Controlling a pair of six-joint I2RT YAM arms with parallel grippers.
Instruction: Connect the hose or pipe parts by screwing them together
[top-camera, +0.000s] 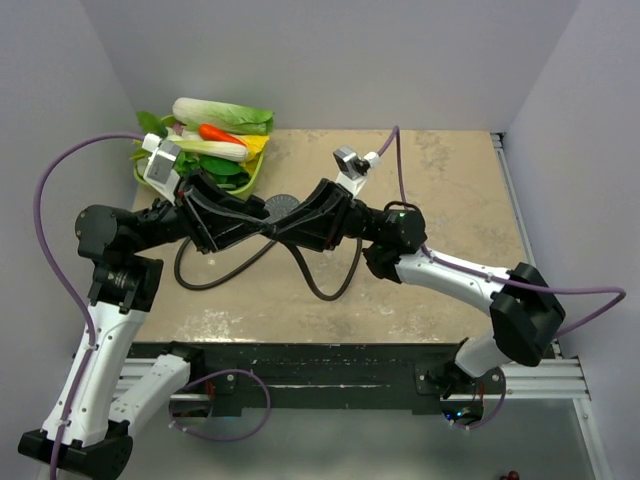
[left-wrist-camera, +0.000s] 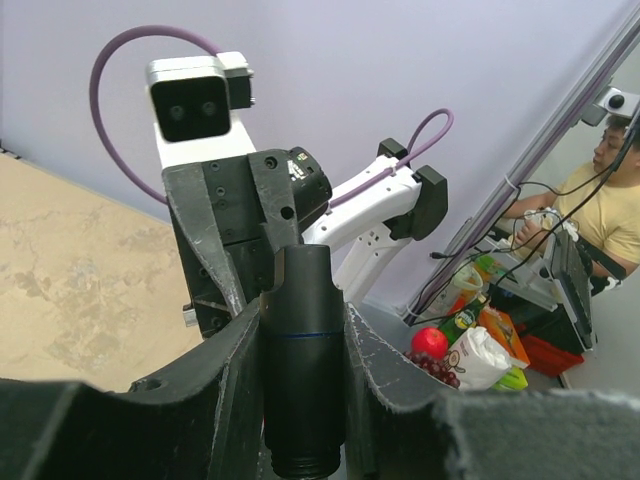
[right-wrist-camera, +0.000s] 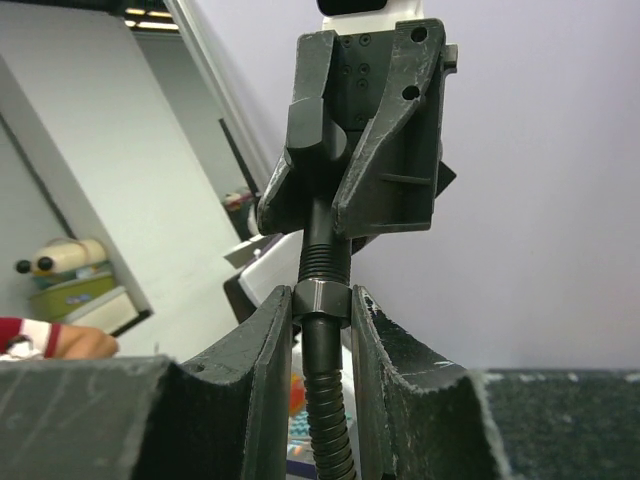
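From above, you have both arms meeting over the middle of the beige speckled table (top-camera: 450, 200). Your left gripper (top-camera: 243, 222) and right gripper (top-camera: 296, 222) sit nose to nose, and the round face of the dark grey hand shower head (top-camera: 279, 207) shows just behind them. The long thin dark flexible hose (top-camera: 330, 290) runs from that meeting point and loops on the tabletop. A green basket (top-camera: 250, 180) of vegetables stands at the far left corner.

In your left wrist view, the fingers (left-wrist-camera: 225, 400) are clamped narrow on a separate short cylindrical connector. Its threaded end is at the bottom edge of the frame.

In your right wrist view, the fingers (right-wrist-camera: 265, 350) pinch the hose's hexagonal end nut (right-wrist-camera: 320, 297). The nut butts against the threaded stub, which runs up between the left gripper's fingers.
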